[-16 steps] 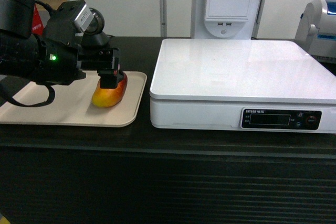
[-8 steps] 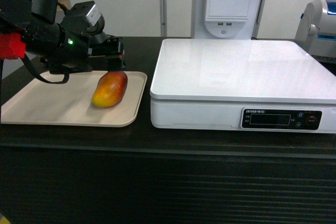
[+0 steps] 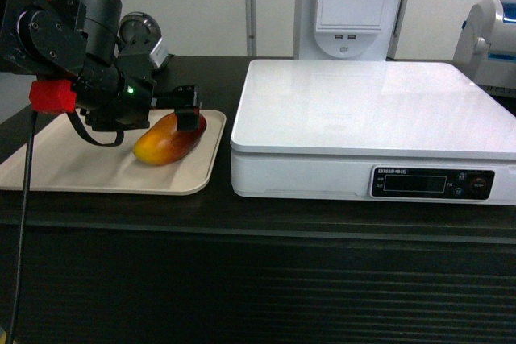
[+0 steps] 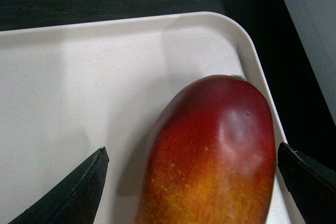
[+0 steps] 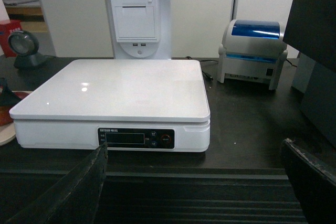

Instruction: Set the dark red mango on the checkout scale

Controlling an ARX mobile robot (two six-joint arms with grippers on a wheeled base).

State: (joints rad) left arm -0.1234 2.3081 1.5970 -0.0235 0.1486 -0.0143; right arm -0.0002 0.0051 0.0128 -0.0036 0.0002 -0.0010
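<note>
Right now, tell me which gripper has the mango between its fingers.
The left gripper: its open fingers straddle the dark red mango on the beige tray. The right gripper faces the scale.

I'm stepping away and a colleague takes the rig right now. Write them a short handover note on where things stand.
Left gripper: open, jaws on either side of the dark red mango, not closed on it.
Right gripper: open and empty, held back in front of the checkout, facing the scale.
Mango: lies on its side on the beige tray, near the tray's right edge, left of the scale.
Scale: top plate bare.
Done: left arm lined up on the mango.
Left: close on the mango, lift it, carry it right, set it on the scale plate, release.
</note>
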